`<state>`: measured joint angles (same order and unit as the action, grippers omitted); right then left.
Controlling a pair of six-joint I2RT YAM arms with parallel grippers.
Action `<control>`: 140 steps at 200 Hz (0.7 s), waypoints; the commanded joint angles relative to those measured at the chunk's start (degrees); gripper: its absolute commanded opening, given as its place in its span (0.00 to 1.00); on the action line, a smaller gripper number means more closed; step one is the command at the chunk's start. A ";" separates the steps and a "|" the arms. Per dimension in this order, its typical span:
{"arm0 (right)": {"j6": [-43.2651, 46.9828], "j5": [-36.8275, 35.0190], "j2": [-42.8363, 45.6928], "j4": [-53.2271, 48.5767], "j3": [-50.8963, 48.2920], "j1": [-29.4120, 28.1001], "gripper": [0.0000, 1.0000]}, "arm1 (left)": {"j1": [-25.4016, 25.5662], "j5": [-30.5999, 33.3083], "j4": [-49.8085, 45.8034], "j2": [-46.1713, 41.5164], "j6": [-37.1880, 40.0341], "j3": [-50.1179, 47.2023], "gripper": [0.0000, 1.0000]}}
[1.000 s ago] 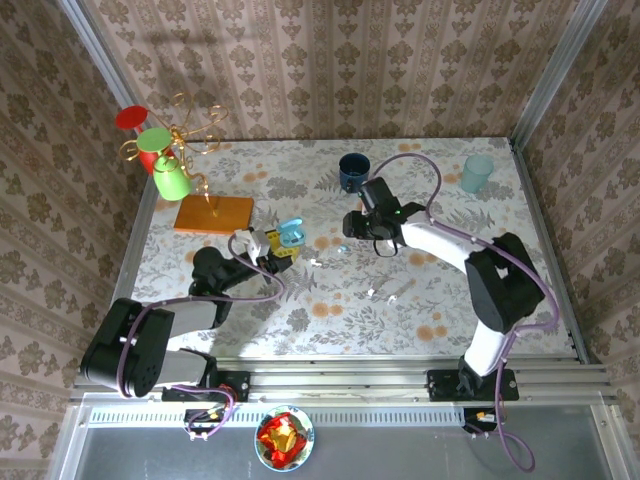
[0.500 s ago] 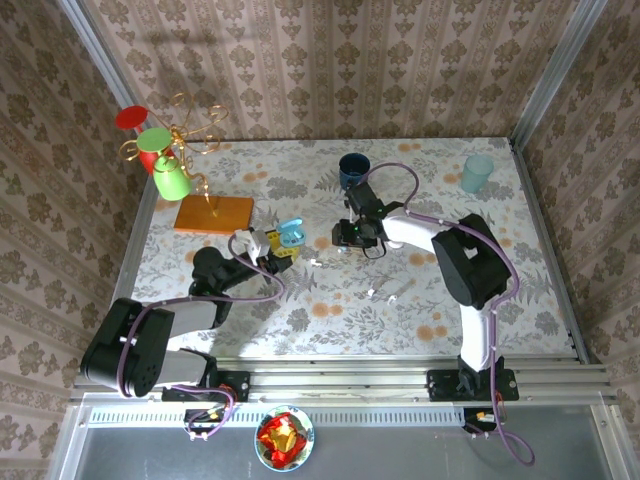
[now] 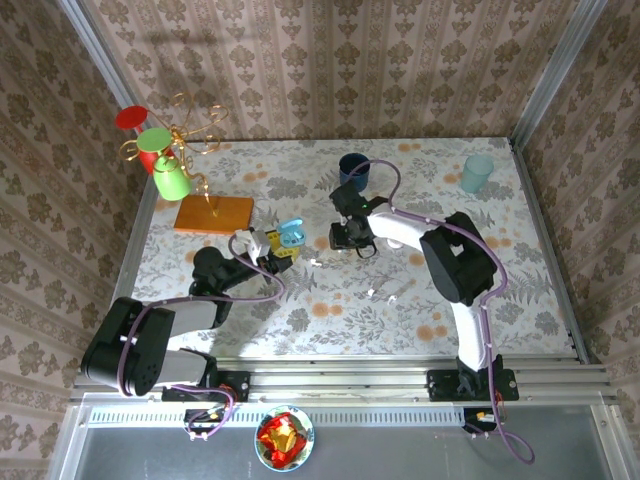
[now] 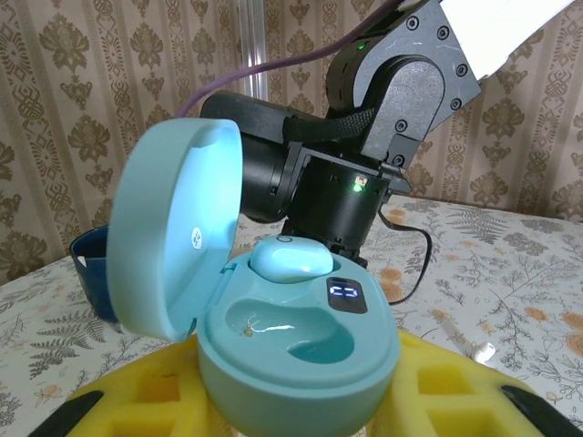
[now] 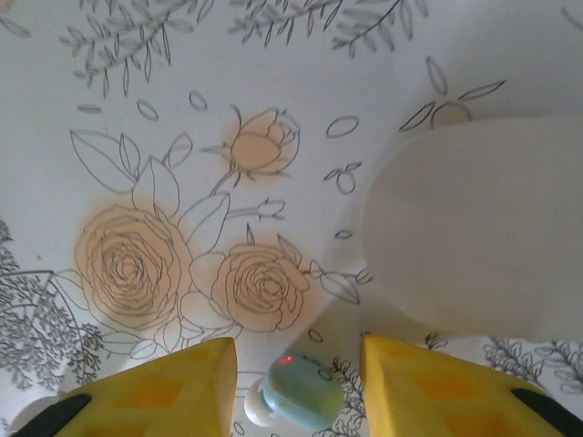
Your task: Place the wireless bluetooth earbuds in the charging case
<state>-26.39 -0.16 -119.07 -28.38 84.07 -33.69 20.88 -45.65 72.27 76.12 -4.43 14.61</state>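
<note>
Left arm [image 3: 150,345]: lies low, runs from lower left of top view toward centre, wrist roughly level. Left gripper [image 3: 277,243]: yellow fingers [image 4: 137,405] clamped on charging case [image 4: 301,355], case upright between them, lid up. Right arm [image 3: 460,265]: rises from lower-right base, elbow right of centre, white forearm angles left to centre. Right gripper [image 3: 345,240]: points down, fingers [image 5: 173,387] apart, earbud [image 5: 301,393] between tips, gap each side.
</note>
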 commanded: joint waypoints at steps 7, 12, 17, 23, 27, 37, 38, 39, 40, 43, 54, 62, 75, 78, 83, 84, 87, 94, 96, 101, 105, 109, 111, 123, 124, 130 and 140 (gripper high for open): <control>3.05 -7.31 -2.15 -7.33 1.71 -1.53 0.42 | -0.43 -0.85 1.21 -0.44 0.56 -0.63 0.32; 3.10 -7.35 -2.30 -7.43 1.74 -1.55 0.42 | -0.41 -0.77 1.21 -0.59 0.63 -0.70 0.32; 3.05 -7.47 -2.31 -7.54 1.64 -1.72 0.42 | -0.48 -0.67 1.21 -0.68 0.70 -0.80 0.32; 3.08 -7.93 -2.31 -7.77 1.53 -1.81 0.42 | -0.59 -0.42 1.13 -0.83 0.77 -0.90 0.32; 3.10 -8.24 -2.23 -7.97 1.53 -1.94 0.42 | -0.71 -0.42 1.16 -0.80 0.76 -1.03 0.32; 3.04 -8.83 -1.96 -8.18 1.16 -2.15 0.42 | -1.23 -0.33 1.18 -0.80 0.64 -1.24 0.32; 3.07 -8.86 -1.91 -8.18 1.08 -2.16 0.42 | -1.26 -0.33 1.19 -0.79 0.60 -1.25 0.32; 3.04 -8.92 -1.80 -8.18 1.00 -2.16 0.42 | -1.31 -0.32 1.20 -0.79 0.58 -1.25 0.32; 3.07 -8.95 -1.75 -8.18 0.96 -2.16 0.42 | -1.39 -0.32 1.25 -0.79 0.57 -1.25 0.32; 3.02 -9.05 -1.59 -8.32 0.83 -2.22 0.42 | -1.50 -0.25 1.20 -0.79 0.44 -1.33 0.32; 2.90 -9.31 -0.68 -8.44 -0.18 -2.39 0.43 | -1.87 -0.40 1.21 -0.94 0.15 -1.34 0.32; 2.72 -9.58 0.29 -8.40 -0.99 -2.43 0.43 | -1.98 -0.47 1.21 -0.98 0.01 -1.25 0.32; 2.46 -10.68 1.70 -8.13 -2.52 -2.43 0.43 | -2.08 -0.52 1.21 -1.14 -0.01 -1.23 0.32; 2.48 -11.03 2.00 -8.10 -2.84 -2.41 0.43 | -2.09 -0.50 1.17 -1.15 0.02 -1.25 0.32; 2.25 -11.55 2.39 -8.09 -3.20 -2.35 0.43 | -2.09 -0.51 1.21 -1.17 -0.08 -1.25 0.32; 2.28 -11.67 2.41 -8.14 -3.29 -2.35 0.43 | -2.13 -0.50 1.21 -1.16 -0.07 -1.25 0.32; 2.15 -11.96 2.66 -8.18 -3.45 -2.30 0.43 | -2.10 -0.50 1.21 -1.15 -0.01 -1.25 0.32; 2.05 -12.58 3.15 -8.33 -3.93 -2.18 0.43 | -2.19 -0.50 1.21 -1.15 0.02 -1.25 0.32; 1.96 -12.76 3.23 -8.35 -4.03 -2.17 0.43 | -2.17 -0.52 1.21 -1.15 0.03 -1.25 0.32; 1.79 -13.13 3.45 -8.55 -4.19 -2.04 0.43 | -2.16 -0.50 1.21 -1.15 -0.03 -1.25 0.32; 1.61 -13.45 3.61 -8.73 -4.33 -1.95 0.44 | -2.16 -0.49 1.25 -1.15 -0.03 -1.25 0.32; 1.44 -13.66 3.79 -8.79 -4.42 -1.91 0.43 | -2.16 -0.49 1.21 -1.15 -0.05 -1.25 0.32; 1.35 -13.77 3.92 -8.88 -4.50 -1.84 0.43 | -2.21 -0.49 1.21 -1.15 -0.06 -1.25 0.32; 0.71 -14.37 4.49 -9.01 -4.75 -1.81 0.44 | -2.25 -0.51 1.21 -1.23 -0.14 -1.27 0.32; 0.63 -14.40 4.61 -8.95 -4.77 -1.77 0.44 | -2.25 -0.50 1.21 -1.23 -0.19 -1.26 0.32; 0.27 -14.65 5.02 -8.69 -5.07 -1.81 0.44 | -2.32 -0.50 1.20 -1.23 -0.25 -1.25 0.32; -0.06 -14.78 5.95 -7.77 -5.56 -1.88 0.44 | -2.51 -0.49 1.25 -1.16 -0.23 -1.32 0.32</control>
<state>-24.62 -11.27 -116.27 -33.61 80.16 -35.88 19.03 -45.60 72.27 76.09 -4.45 13.67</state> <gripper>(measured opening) 0.440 0.341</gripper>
